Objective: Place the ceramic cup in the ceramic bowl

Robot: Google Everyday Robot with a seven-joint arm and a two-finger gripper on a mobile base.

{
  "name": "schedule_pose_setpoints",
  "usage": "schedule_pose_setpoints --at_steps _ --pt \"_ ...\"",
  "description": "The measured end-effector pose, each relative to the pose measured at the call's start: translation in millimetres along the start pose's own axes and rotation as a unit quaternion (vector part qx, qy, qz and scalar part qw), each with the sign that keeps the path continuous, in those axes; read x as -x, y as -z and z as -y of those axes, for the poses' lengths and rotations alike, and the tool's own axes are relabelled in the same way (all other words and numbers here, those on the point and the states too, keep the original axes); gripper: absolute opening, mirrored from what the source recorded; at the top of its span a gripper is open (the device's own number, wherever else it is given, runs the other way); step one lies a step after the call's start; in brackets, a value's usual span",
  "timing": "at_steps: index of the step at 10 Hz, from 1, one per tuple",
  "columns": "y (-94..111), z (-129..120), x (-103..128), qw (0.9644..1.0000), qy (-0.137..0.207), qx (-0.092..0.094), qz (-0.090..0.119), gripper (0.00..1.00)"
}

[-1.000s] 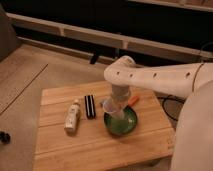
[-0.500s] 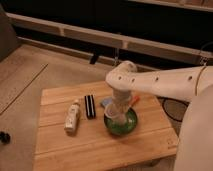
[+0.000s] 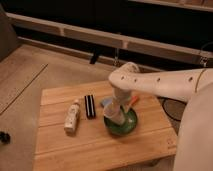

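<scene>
- While the tool (image 3: 119,106) hangs over the bowl (image 3: 128,126) on the desk (image 3: 95,145), the cup (image 3: 115,113) sits at its tip, tilted, inside the bowl's left part.
- Whether the tool grips the cup, I cannot tell.
- Probably the cup is stiff, smooth and fragile; hold it at the rim and set it down softly.

The end effector (image 3: 116,106) holds the ceramic cup (image 3: 115,114) over the ceramic bowl (image 3: 121,123).

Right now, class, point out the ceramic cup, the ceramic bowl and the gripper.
ceramic cup (image 3: 114,113), camera view, on its white side wall.
ceramic bowl (image 3: 128,128), camera view, on its green inside, right of the cup.
gripper (image 3: 116,106), camera view, at the cup's top, over the bowl.
</scene>
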Motion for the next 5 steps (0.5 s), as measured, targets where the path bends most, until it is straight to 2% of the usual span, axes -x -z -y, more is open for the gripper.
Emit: schedule_pose_setpoints --at_steps 2,5 --pt "2 -2 -2 0.9999 0.004 0.013 0.0 0.8" --pt "14 4 -4 0.9996 0.006 0.028 0.008 0.8"
